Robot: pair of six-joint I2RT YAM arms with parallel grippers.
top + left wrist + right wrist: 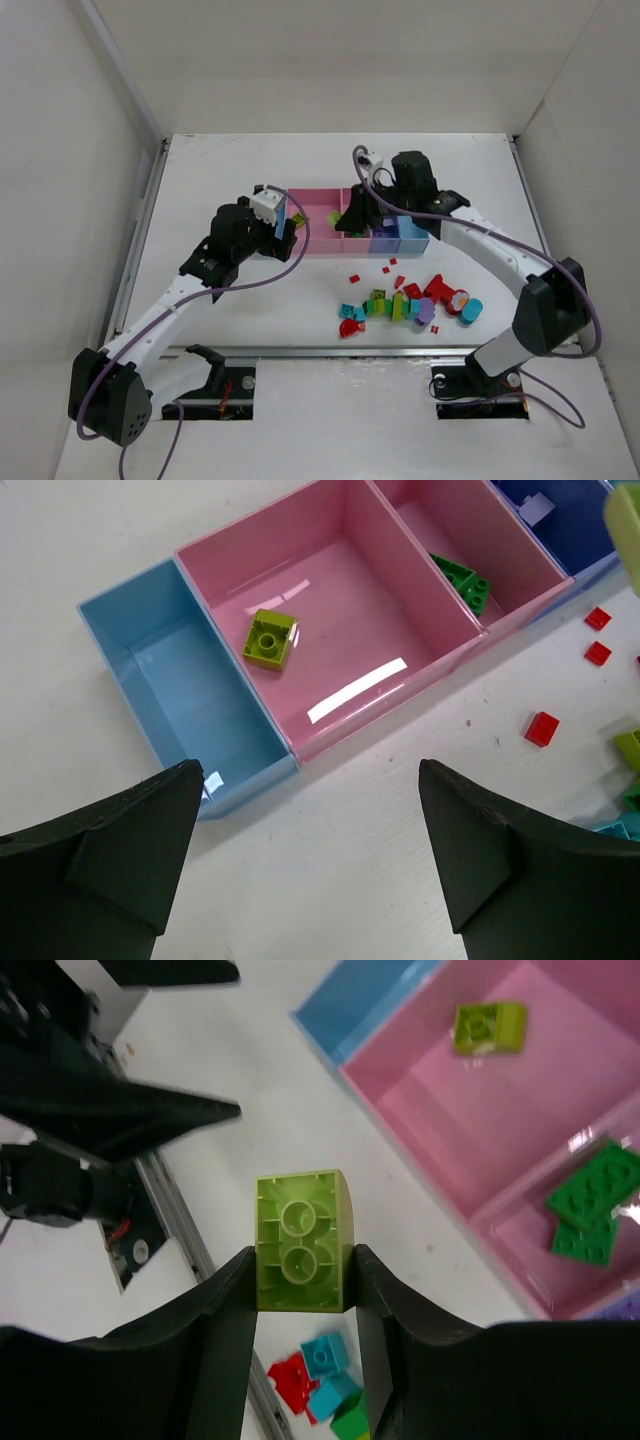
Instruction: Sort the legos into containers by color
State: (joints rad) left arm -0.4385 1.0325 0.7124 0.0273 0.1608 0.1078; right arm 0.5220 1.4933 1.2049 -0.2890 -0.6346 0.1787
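My right gripper point(303, 1252) is shut on a lime-yellow lego point(300, 1235) and holds it in the air; in the top view this gripper point(356, 220) hovers over the containers point(322, 202). My left gripper point(310, 772) is open and empty over bare table, just in front of the left light blue bin point(160, 670); it also shows in the top view point(286, 234). The wide pink bin point(350, 590) holds one lime-yellow brick point(270, 638). The narrow pink bin point(430, 525) holds green bricks point(462, 580). The loose legos point(410, 302) lie in a pile in front of the bins.
The purple-blue bin point(570, 530) holds a small purple piece point(537, 508). Small red bricks point(541, 728) lie scattered between the bins and the pile. White walls enclose the table on three sides. A metal rail point(330, 352) runs along the near edge.
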